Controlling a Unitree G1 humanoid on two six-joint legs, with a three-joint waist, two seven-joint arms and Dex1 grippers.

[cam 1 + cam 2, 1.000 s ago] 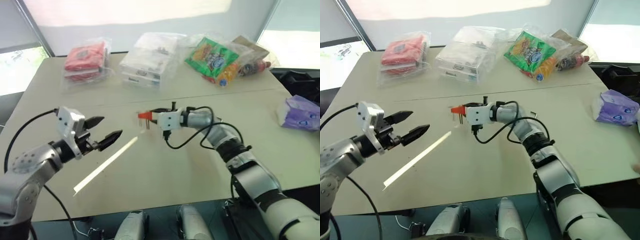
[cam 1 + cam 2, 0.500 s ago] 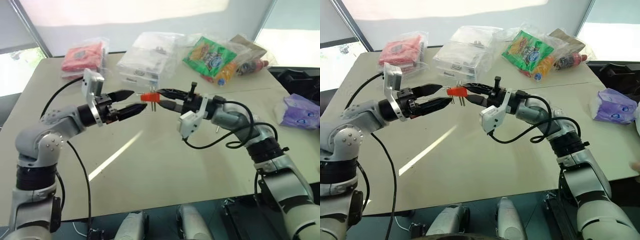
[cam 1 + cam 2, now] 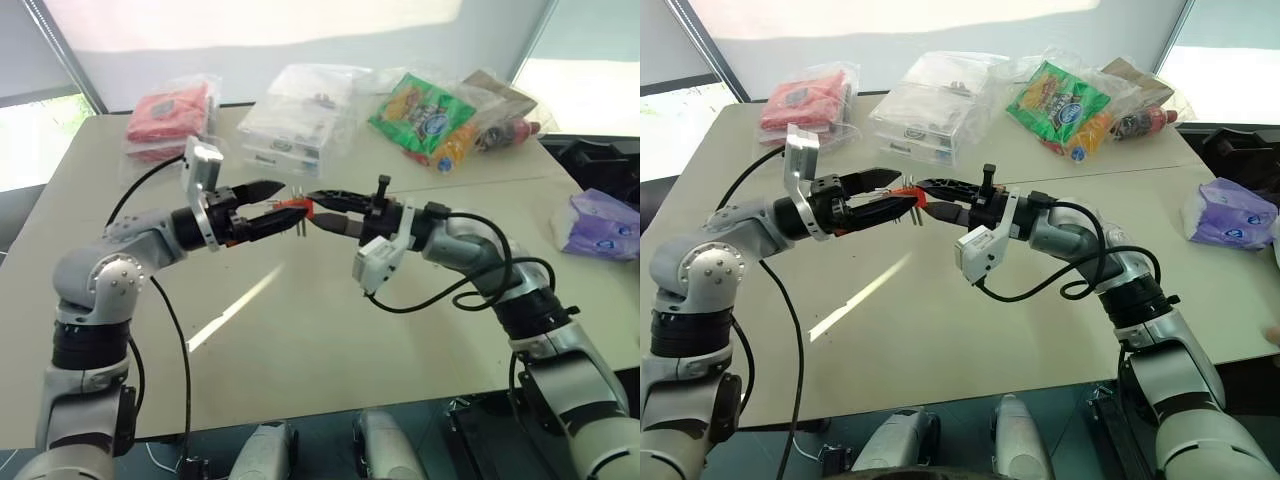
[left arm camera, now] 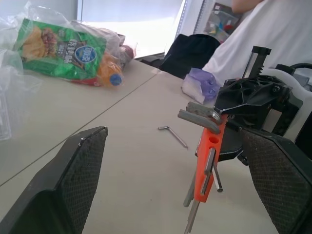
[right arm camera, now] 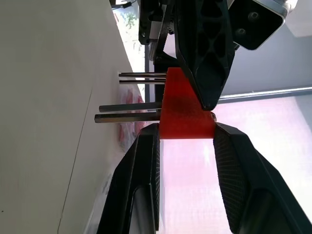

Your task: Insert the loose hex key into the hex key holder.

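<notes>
Right gripper [image 5: 184, 134] gripping the red holder [image 5: 183, 109] above the desk [image 3: 330, 330], left gripper [image 3: 272, 207] jaws wide around it, loose key [image 4: 173, 135] lying on the desk.

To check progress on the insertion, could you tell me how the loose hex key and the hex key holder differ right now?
The loose hex key lies flat on the table, untouched; the hex key holder is held in the air by the right claw. The key is a thin dark bent rod; the holder is an orange block with several keys sticking out.
</notes>
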